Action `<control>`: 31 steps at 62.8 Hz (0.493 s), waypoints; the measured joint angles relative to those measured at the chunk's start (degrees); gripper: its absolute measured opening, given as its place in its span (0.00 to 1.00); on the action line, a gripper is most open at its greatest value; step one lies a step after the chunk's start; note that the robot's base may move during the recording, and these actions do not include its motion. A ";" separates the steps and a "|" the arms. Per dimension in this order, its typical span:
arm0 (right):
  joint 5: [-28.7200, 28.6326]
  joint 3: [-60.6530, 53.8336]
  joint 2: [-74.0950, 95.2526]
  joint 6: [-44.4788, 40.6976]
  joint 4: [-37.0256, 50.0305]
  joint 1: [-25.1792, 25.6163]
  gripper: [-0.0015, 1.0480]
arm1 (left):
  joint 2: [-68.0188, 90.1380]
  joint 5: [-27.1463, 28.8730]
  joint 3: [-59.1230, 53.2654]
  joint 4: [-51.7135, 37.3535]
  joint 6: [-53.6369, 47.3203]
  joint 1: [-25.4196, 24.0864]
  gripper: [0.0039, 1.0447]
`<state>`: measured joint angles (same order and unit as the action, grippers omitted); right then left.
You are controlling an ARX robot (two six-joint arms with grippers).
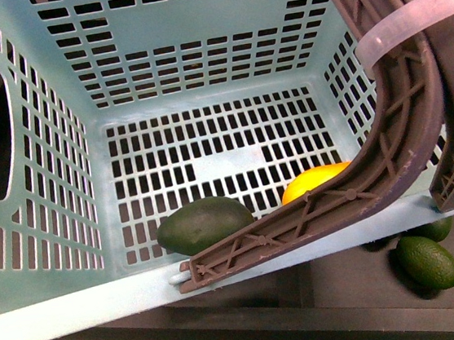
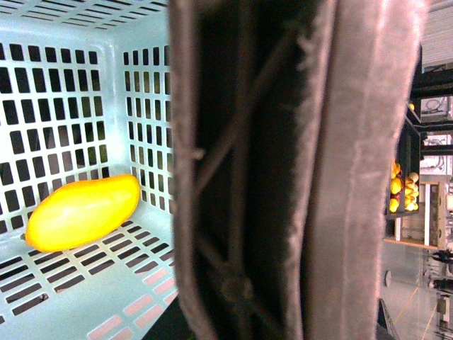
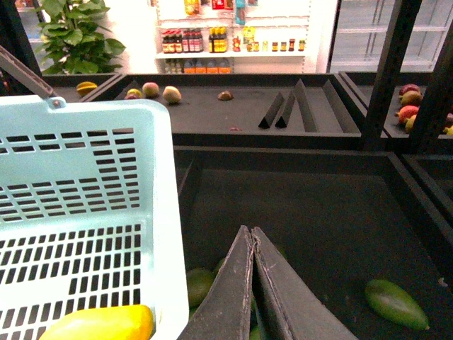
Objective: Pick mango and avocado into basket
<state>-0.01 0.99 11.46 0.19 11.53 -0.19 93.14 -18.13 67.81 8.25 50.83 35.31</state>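
Both the mango and the avocado lie in the basket, avocado at the mango's nine o'clock; the task looks complete. The right end effector is clenched empty; the left's state I cannot tell.

No readable text anywhere (labels on far shelf bottles too small to read).

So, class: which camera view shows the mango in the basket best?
The left wrist view: the whole mango lies unobstructed on the basket floor. In the front view, the brown handle hides the lower part of the mango. In the right wrist view, only part shows at the picture's edge, through the basket's open top.
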 joint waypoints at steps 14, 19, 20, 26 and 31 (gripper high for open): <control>0.04 0.00 -9.51 0.00 -10.82 0.00 0.02 | 0.00 0.02 -0.02 0.00 -0.02 0.00 0.13; 0.04 0.00 -10.93 0.00 -11.34 0.00 0.02 | 0.00 0.11 0.00 0.00 -0.04 0.00 0.13; 0.04 0.02 -10.93 0.00 -11.34 0.00 0.02 | 0.00 0.11 -0.02 0.00 -0.09 0.00 0.13; 0.04 0.00 -11.08 -0.02 -11.43 0.00 0.02 | 0.00 0.07 -0.02 0.02 0.09 0.00 0.13; 0.04 0.00 -11.10 -0.02 -11.43 0.00 0.15 | 0.00 0.07 -0.02 0.00 -0.04 0.00 0.13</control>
<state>0.03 0.99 0.36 0.16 0.10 -0.19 93.14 -18.06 67.79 8.25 50.78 35.31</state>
